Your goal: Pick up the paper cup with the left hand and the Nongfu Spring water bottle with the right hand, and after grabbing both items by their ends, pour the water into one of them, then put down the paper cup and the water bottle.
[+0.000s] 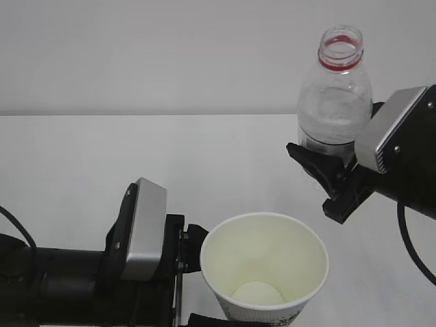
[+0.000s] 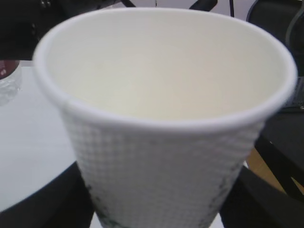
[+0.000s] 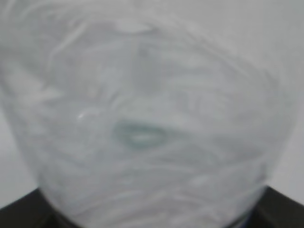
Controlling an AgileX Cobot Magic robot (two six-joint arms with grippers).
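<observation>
The white paper cup (image 1: 264, 266) is upright at the bottom centre, mouth open, cream inside, with a pale disc at its bottom. My left gripper (image 1: 206, 279) is shut on its lower wall, with dark fingers (image 2: 47, 199) on both sides of the dotted cup (image 2: 161, 156). The clear Nongfu Spring water bottle (image 1: 335, 102) is upright, higher up and to the right of the cup, with a red neck ring and no cap. My right gripper (image 1: 334, 155) is shut on its lower body, which fills the right wrist view (image 3: 152, 118). The label is mostly hidden. I cannot make out the water.
The white table (image 1: 136, 157) runs back to a pale wall. A black cable (image 1: 17, 228) loops at the left arm and another cable (image 1: 409, 252) hangs below the right arm. The bottle's red label shows at the left edge of the left wrist view.
</observation>
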